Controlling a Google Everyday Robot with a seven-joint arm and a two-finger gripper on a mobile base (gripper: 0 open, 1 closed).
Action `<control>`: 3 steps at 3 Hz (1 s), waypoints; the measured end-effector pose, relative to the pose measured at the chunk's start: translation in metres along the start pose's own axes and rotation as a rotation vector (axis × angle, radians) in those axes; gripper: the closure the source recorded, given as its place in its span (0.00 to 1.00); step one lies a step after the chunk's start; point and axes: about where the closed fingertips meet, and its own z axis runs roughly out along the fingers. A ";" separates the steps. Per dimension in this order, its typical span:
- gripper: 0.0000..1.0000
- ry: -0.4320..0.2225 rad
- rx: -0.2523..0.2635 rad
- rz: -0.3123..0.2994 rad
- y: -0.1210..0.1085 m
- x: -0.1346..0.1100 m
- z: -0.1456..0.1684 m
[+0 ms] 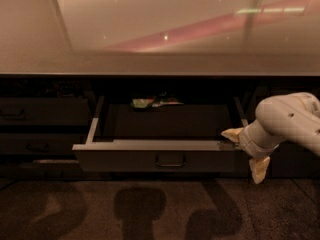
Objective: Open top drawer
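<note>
right of open top drawer (125, 160), tool (246, 151)

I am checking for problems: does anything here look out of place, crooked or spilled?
Nothing is spilled or damaged. The wide dark grey top drawer stands open and level. One oddity: the pale two-finger gripper sits at its right front corner, away from the centred loop handle. Colourful packets lie at its back.
</note>
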 end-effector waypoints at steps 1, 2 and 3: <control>0.00 0.010 0.064 0.057 -0.010 0.003 -0.057; 0.00 0.083 0.143 0.087 -0.015 0.005 -0.133; 0.00 0.083 0.143 0.087 -0.015 0.005 -0.133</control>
